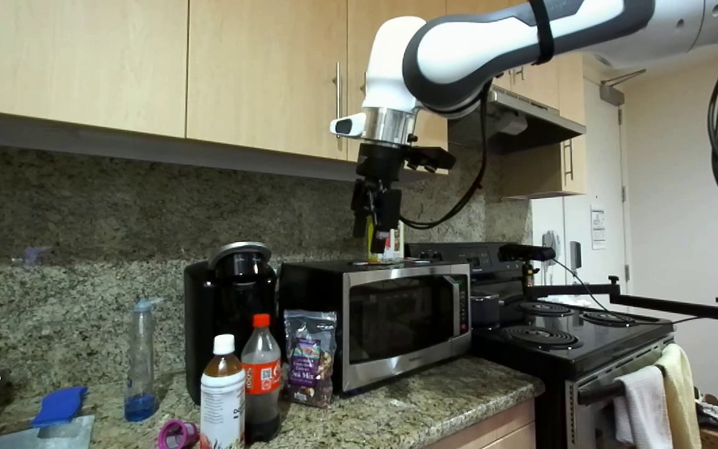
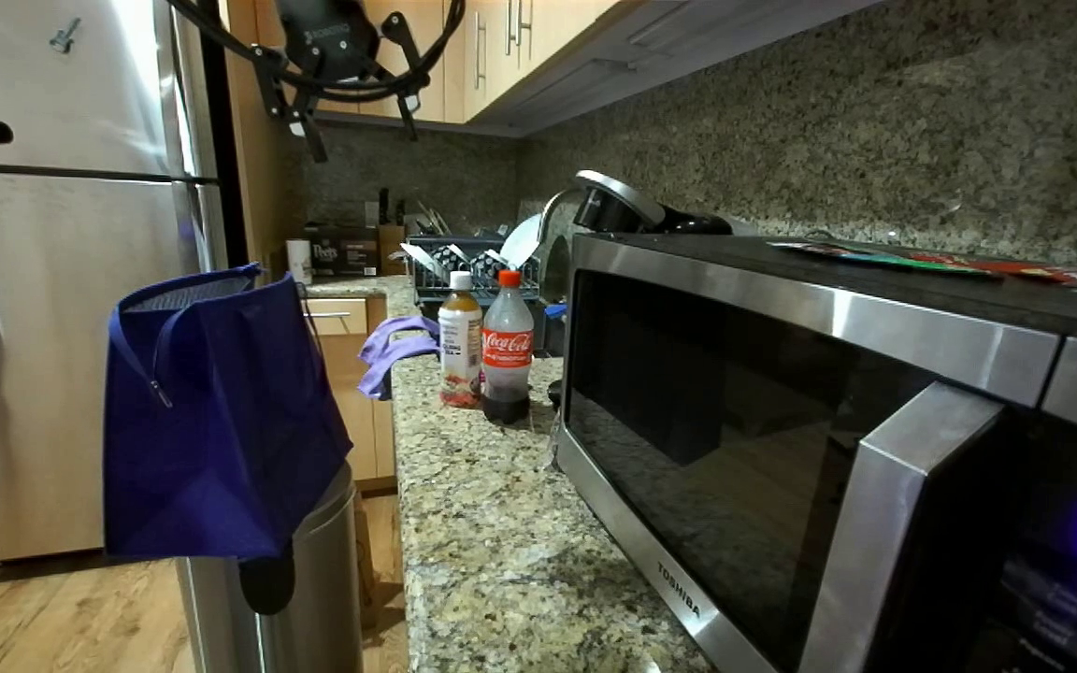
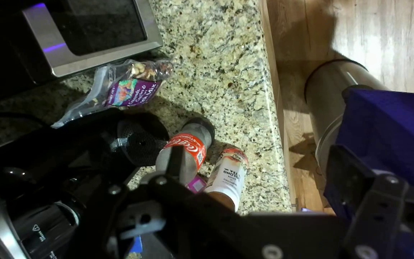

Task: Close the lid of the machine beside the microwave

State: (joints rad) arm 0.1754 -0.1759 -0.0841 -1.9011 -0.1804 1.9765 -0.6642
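The machine (image 1: 200,324), a tall black coffee maker, stands beside the silver microwave (image 1: 406,318). Its lid (image 1: 242,251), black with a silver rim, is raised and tilted in an exterior view (image 2: 615,194). The microwave (image 2: 763,393) hides the machine's lower part there. My gripper (image 1: 371,227) is open and empty, higher than the lid and apart from it. In an exterior view my gripper (image 2: 364,138) hangs high, left of the lid. In the wrist view the lid (image 3: 36,226) is at the lower left, outside the gripper's fingers (image 3: 263,163), partly hidden by the near finger.
A cola bottle (image 1: 261,377), a tea bottle (image 1: 222,393) and a snack bag (image 1: 310,358) stand in front of the machine and microwave. A spray bottle (image 1: 141,368) stands left. Cabinets (image 1: 265,75) overhang the counter. A blue bag (image 2: 221,430) sits on a bin.
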